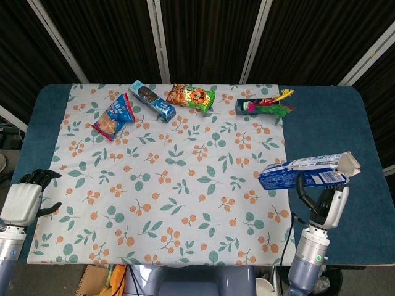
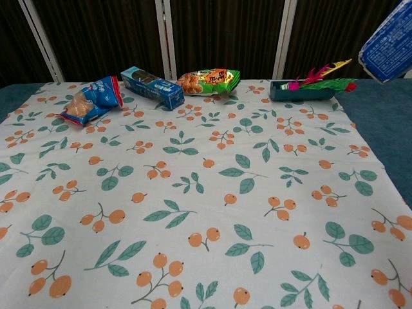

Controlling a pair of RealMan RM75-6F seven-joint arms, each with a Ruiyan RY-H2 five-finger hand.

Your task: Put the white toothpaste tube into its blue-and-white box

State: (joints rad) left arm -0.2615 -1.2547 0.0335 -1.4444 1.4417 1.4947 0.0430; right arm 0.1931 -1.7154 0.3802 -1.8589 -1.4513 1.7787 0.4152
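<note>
Right hand (image 1: 325, 200) at table's right edge, fingers clamped on blue-and-white cardboard toothpaste box (image 1: 302, 172), held off the table (image 1: 321, 123), lying roughly horizontal, w/ open flap end toward right. White toothpaste tube: not visible outside the box; can't tell if inside. In chest view only a blue corner of the box shows at top right.

Left hand (image 1: 24, 200) near front-left corner of the floral tablecloth w/ orange berries and green leaves (image 1: 185, 185), holding nothing, dark fingers (image 1: 38, 177) curled slightly but apart.

Along far edge of cloth, left to right: blue-and-red snack bag (image 1: 113, 116), blue cookie box (image 1: 152, 101), orange-and-green snack packet (image 1: 191, 97), dark green tray w/ coloured feathers (image 1: 265, 105). All well apart from both hands.
</note>
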